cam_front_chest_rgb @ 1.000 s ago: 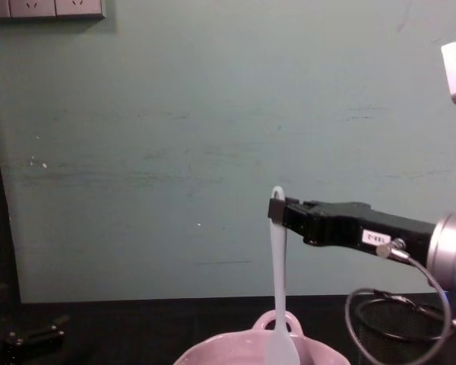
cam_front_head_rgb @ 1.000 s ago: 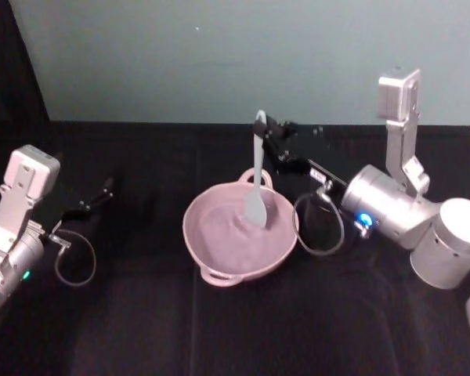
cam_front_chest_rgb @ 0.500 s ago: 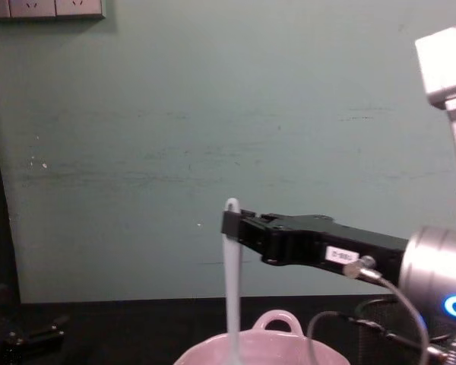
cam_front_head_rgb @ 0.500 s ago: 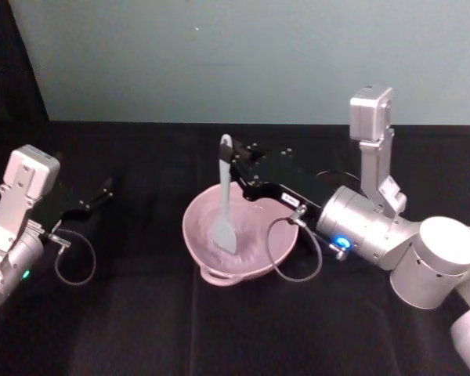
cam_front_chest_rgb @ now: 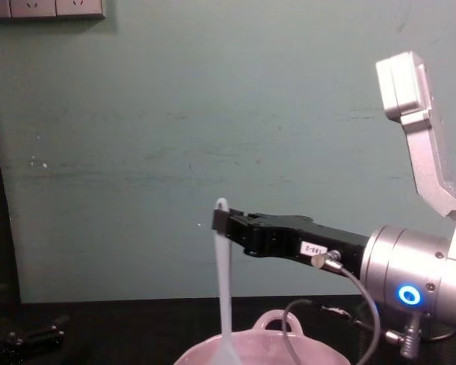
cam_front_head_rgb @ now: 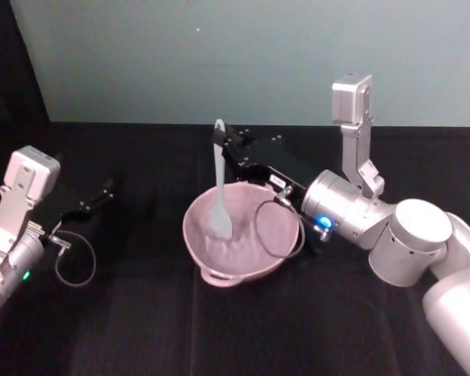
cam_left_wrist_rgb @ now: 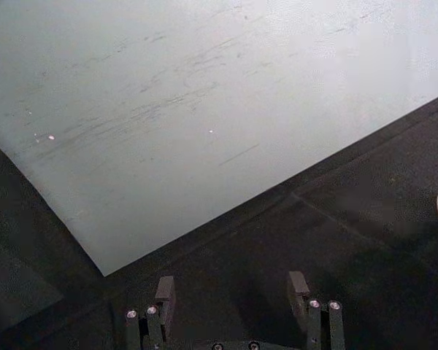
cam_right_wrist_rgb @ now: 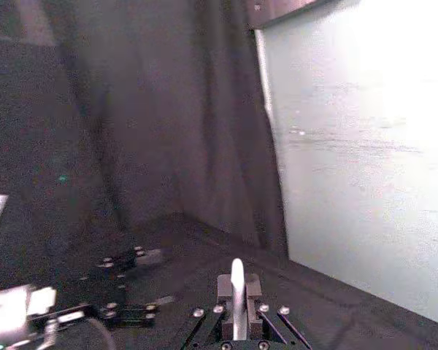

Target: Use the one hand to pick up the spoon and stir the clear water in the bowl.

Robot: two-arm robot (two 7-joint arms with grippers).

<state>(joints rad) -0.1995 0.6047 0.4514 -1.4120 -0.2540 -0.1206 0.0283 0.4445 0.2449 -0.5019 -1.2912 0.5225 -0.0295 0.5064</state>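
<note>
Black right gripper (cam_front_head_rgb: 224, 146) clamps the long slim white plastic spoon (cam_front_head_rgb: 218, 188) near its holed handle end, likely so the jaws stay above the liquid. Spoon hangs near-vertical, long axis up-down, with its flat blade pointing down inside the pale pink glossy bowl (cam_front_head_rgb: 189, 233), apparently dipped in the clear water (cam_front_head_rgb: 233, 244), left of centre. Idle left gripper (cam_front_head_rgb: 100, 193) sits far left, fingers apart.

Saw a counter (cam_front_head_rgb: 141, 329) draped in black cloth, backed by a pale green wall (cam_front_head_rgb: 219, 63). Noted white sockets (cam_front_chest_rgb: 42, 7) high up there, and a dark curtain (cam_front_head_rgb: 4, 70) at left.
</note>
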